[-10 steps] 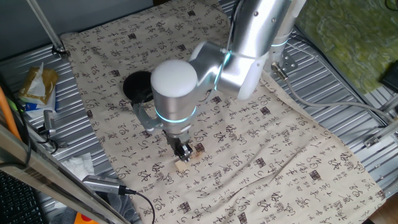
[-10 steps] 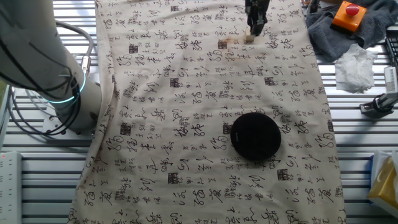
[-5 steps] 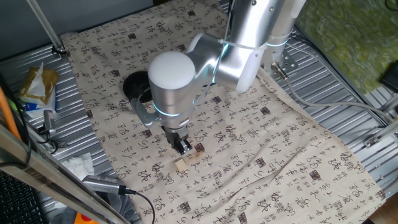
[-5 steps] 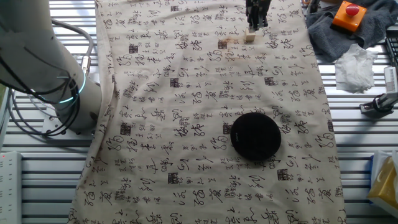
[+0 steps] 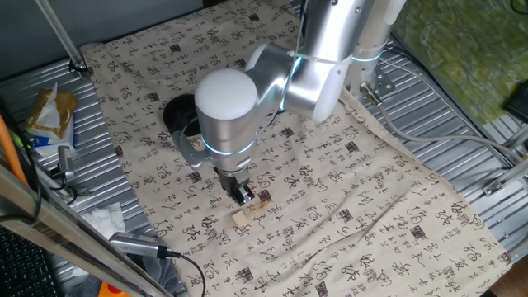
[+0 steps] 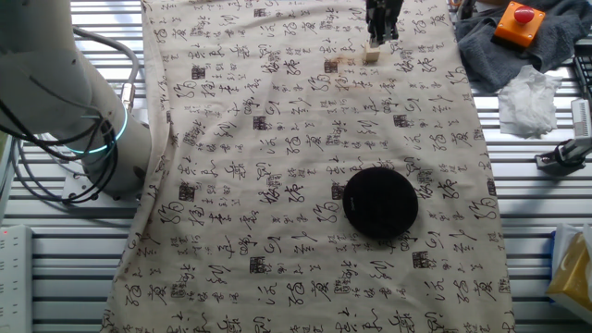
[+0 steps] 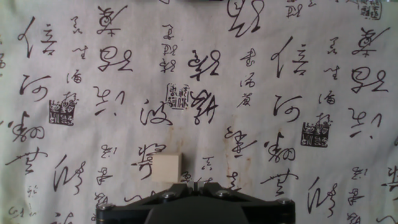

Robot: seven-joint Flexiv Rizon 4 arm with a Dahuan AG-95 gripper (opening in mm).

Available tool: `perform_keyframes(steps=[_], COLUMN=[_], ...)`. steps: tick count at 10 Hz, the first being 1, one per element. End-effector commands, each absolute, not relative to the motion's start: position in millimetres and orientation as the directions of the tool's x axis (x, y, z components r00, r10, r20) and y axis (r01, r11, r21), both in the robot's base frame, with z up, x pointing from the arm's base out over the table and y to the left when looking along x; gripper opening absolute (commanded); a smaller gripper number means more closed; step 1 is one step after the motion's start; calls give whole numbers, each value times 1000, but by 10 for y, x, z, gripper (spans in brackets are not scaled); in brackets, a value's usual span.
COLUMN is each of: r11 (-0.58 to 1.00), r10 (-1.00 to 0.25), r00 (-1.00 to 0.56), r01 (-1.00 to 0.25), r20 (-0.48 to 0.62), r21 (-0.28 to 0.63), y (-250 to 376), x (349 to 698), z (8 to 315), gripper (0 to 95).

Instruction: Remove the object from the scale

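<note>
The object, a small pale tan block [image 5: 242, 218], lies on the printed cloth, well away from the scale. It also shows in the other fixed view [image 6: 372, 55] and in the hand view [image 7: 166, 168]. The scale is a round black disc [image 6: 380, 202] with nothing on it; in one fixed view the scale [image 5: 180, 114] is partly hidden behind my arm. My gripper [image 5: 244, 195] hangs just above the block, also seen in the other fixed view [image 6: 381, 35]. In the hand view my gripper [image 7: 195, 185] is shut and empty, with the block just left of the fingertips.
A rusty-brown stain [image 5: 264, 200] marks the cloth beside the block. An orange button box [image 6: 514, 23] on a grey rag and a white tissue [image 6: 529, 88] lie off the cloth. A pack of tissues and a cable plug [image 5: 140, 245] lie on the metal slats.
My gripper has risen a little off the block, which stays on the cloth and now shows fully. The scale has not moved.
</note>
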State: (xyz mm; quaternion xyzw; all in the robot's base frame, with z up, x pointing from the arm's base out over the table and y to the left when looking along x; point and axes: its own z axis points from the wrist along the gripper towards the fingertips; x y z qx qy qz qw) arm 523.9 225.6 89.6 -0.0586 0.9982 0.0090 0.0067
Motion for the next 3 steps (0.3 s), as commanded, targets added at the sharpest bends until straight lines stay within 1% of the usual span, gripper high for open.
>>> perform_keyframes(steps=[1, 3], r11=[991, 992], r10=[-130, -129], r00=[-991, -992], r01=[-130, -129], r20=[0, 7], r21=[10, 0], y=[2259, 2259], x=[5238, 5238], z=[897, 897], gripper=[0, 0])
